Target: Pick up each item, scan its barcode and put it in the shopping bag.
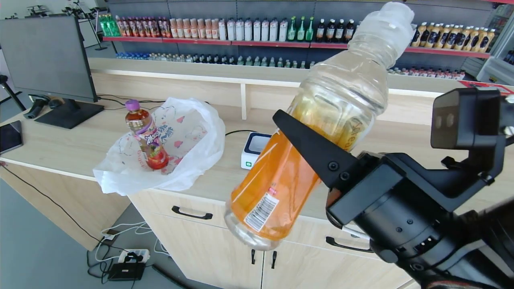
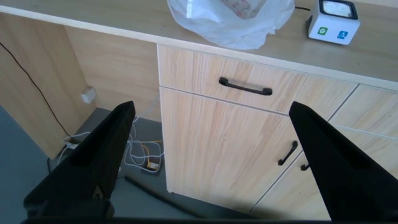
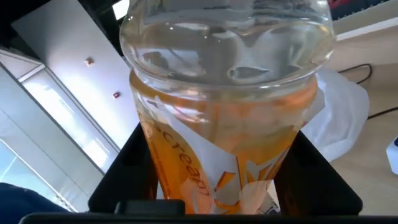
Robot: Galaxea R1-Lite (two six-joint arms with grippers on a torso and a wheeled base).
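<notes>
The right pincer (image 1: 302, 133) grips the clear plastic bottle of orange drink (image 1: 281, 180), tilted before the wooden bench (image 1: 72, 140). Its barcode is left uncovered, probably for the small white scanner (image 1: 253, 149). The left pincer (image 2: 211, 112) hangs open.

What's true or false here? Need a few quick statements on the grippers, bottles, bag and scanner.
1. The right gripper is shut on the orange bottle. True.
2. The left gripper holds a bottle. False: it is open and empty, facing the cabinet front.
3. The shopping bag is empty. False: a purple-capped bottle stands in it.
4. The barcode label near the orange bottle's base shows in the head view. True.
5. The scanner sits inside the shopping bag. False: it sits on the counter beside the bag.
</notes>
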